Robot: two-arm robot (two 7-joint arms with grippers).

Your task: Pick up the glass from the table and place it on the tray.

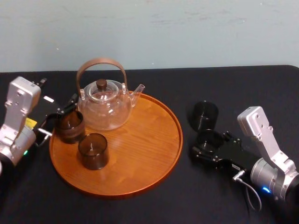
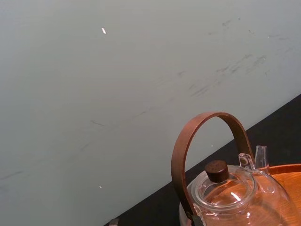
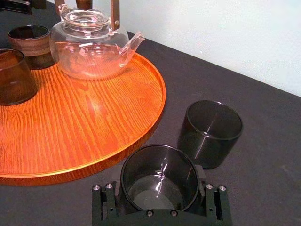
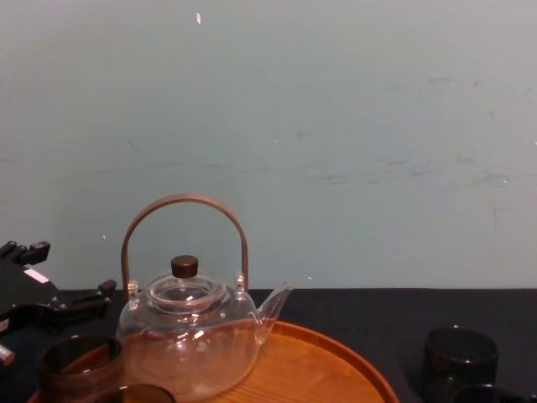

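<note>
**While the right gripper has the glass, the neighbouring tumbler is our main hazard**

As we read the right wrist view, the right gripper [image 1: 210, 145] is clenched on the glass [image 3: 159, 176], with the jaws hard against both sides low on the wall. The glass is at the table's [image 3: 263, 155] right side, just off the tray [image 3: 94, 122] rim. We can't tell if it's off the cloth yet.

Risks from here:
- A second tumbler [image 3: 209, 133] stands just beyond the held one, close to touching. A lift with any forward drift clips it and knocks it over or rolls it away. We want a straight vertical lift first.
- The tray has a raised rim. A low traverse catches the glass base on it, twisting the glass in the jaws or shoving the tray.
- The walls are smooth and the grip is low, so a fast swing could tilt the glass or let it slip.
- On the tray, the teapot [image 3: 91, 49] spout points to the right and a front tumbler [image 1: 93, 150] stands near the middle. The bare wood on the tray's right half is the safe drop zone.
- The left gripper [image 1: 60, 115] sits at the tray's left edge by another tumbler [image 1: 70, 126]. We cannot tell its state. Any move there while we place could jog the tray
</note>
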